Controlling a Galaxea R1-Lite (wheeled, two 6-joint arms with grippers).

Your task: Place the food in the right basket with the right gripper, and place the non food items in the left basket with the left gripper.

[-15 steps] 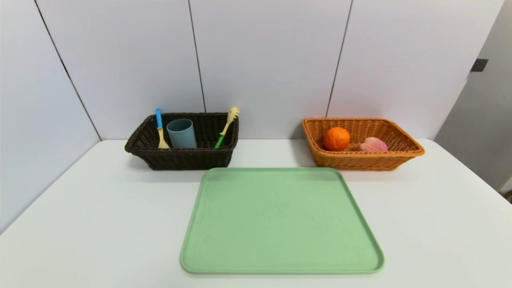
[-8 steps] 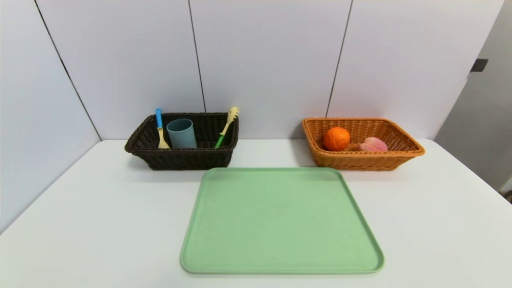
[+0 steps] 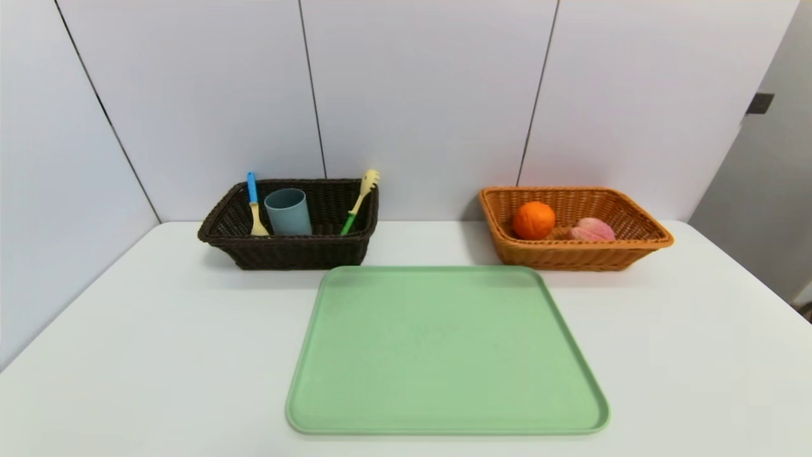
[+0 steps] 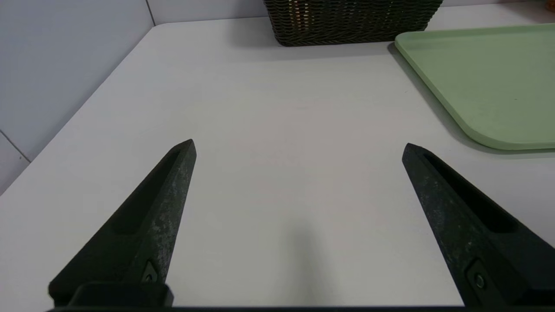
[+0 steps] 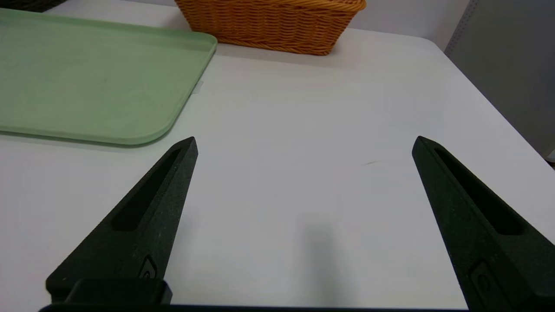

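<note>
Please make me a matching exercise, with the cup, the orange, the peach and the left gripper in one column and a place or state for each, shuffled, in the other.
Column one
1. grey-blue cup
2. orange
3. peach
4. left gripper

Column two
A. open above the bare white table, holding nothing
B. in the tan wicker basket, nearer its right side
C. in the dark brown wicker basket, between two utensils
D. in the tan wicker basket, nearer its left side

Right pairs: 1-C, 2-D, 3-B, 4-A
</note>
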